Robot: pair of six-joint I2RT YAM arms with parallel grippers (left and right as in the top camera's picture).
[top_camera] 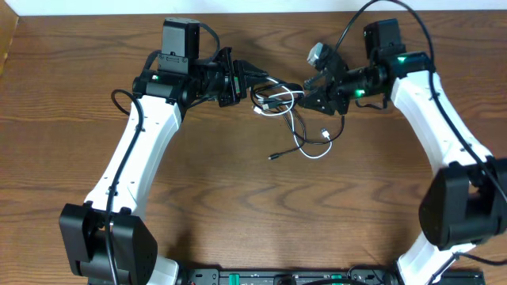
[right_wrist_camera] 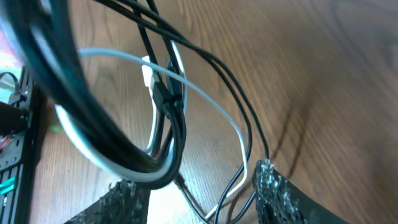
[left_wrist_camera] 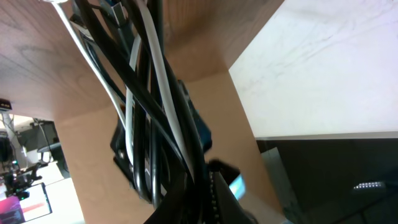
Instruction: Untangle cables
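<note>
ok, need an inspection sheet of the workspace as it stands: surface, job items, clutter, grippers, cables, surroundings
Surface: wooden table, no marks or spills seen.
Job's things: cables, one black and one white, tangled together between the two grippers; a white loop and a black end trail out on the near side.
Clutter: nothing seen.
Grippers: left gripper shut on the cables; right gripper open, cords running between its fingers.
Cables: thick black arm wires arch over the right wrist.
Surroundings: pale strip beyond the far table edge; black rail along the near edge.
</note>
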